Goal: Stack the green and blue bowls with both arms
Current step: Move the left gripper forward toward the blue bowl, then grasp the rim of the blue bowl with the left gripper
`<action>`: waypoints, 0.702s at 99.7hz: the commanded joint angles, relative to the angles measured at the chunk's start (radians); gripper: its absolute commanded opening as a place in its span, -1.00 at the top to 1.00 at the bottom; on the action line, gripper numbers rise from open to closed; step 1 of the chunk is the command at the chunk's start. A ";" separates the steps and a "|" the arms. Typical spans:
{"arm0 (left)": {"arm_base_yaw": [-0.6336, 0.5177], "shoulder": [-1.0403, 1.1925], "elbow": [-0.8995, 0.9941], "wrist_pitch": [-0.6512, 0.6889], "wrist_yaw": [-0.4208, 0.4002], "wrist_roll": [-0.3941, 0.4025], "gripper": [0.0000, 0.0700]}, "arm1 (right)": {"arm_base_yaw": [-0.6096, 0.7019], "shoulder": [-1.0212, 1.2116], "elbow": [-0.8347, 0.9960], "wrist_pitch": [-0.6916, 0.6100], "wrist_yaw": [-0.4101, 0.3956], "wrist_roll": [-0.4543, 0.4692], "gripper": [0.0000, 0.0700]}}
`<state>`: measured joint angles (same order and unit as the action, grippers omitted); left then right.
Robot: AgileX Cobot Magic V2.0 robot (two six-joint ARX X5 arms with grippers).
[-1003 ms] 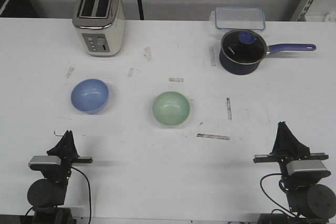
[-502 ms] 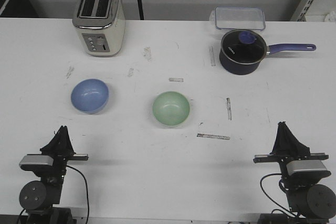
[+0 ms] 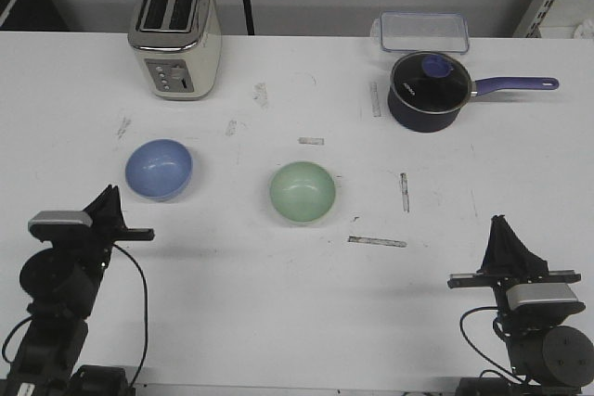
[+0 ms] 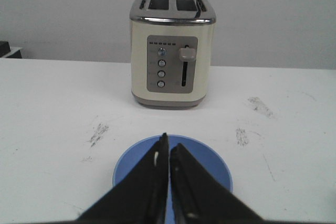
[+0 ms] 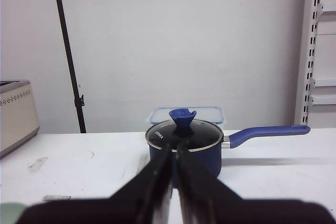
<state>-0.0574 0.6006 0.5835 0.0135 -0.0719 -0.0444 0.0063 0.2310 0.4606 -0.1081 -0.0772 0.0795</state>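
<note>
both grippers are pressed closed and empty: left gripper (image 4: 169, 148) near the blue bowl (image 3: 159, 169), right gripper (image 5: 175, 153) facing the saucepan (image 5: 185, 144), lid lettering unreadable.

My left arm (image 3: 60, 266) is higher and further out from the table's near edge than a second ago, its closed left gripper (image 3: 109, 199) now near the blue bowl (image 3: 159, 169). I see nothing else shifting.
</note>
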 commanded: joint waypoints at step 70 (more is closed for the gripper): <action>0.040 0.697 0.647 -0.464 0.018 -0.150 0.99 | 0.001 -0.002 0.003 0.007 0.000 0.010 0.98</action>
<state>-0.0311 1.2526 1.1542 -0.3744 -0.0662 -0.0776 0.0063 0.2310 0.4606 -0.1081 -0.0772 0.0795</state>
